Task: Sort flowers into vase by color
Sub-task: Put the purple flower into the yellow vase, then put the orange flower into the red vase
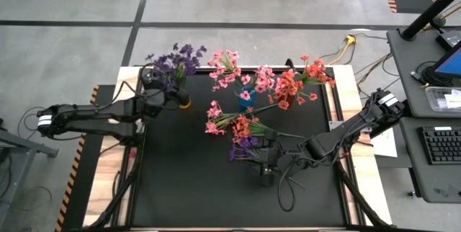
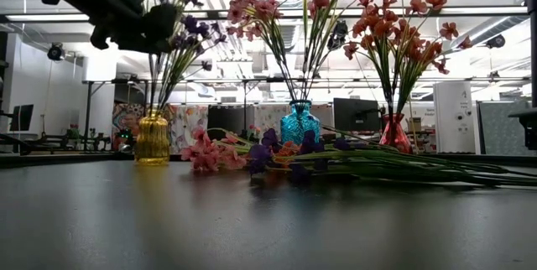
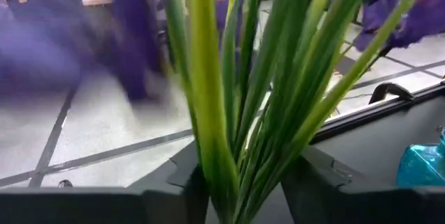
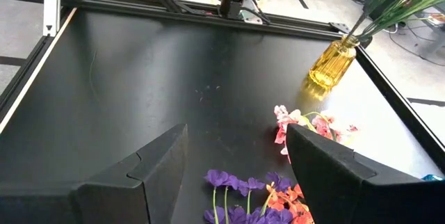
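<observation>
The yellow vase (image 1: 184,103) (image 2: 153,138) holds purple sprigs (image 1: 177,60). Pink sprigs stand in the blue vase (image 1: 245,102) (image 2: 299,123), coral-red ones in the red vase (image 1: 287,96) (image 2: 394,132). Loose pink (image 1: 214,118), coral (image 1: 242,127) and purple flowers (image 1: 243,148) (image 4: 236,182) lie on the black mat. My left gripper (image 1: 160,88) (image 3: 247,182) is open around the green stems (image 3: 229,113) above the yellow vase. My right gripper (image 1: 258,163) (image 4: 236,161) is open, low over the mat just near of the loose purple blossoms. My left gripper has the purple sprigs' green stems (image 3: 240,147) standing between its open fingers, above the yellow vase's mouth, coming level from the table's left. Whether a finger touches the stems I cannot tell.
The three vases stand in a row along the mat's far part. Long stems of the loose flowers (image 2: 403,163) stretch toward the right across the mat. The table's raised frame (image 4: 55,8) borders the mat. Bare mat (image 1: 194,181) lies toward the near edge.
</observation>
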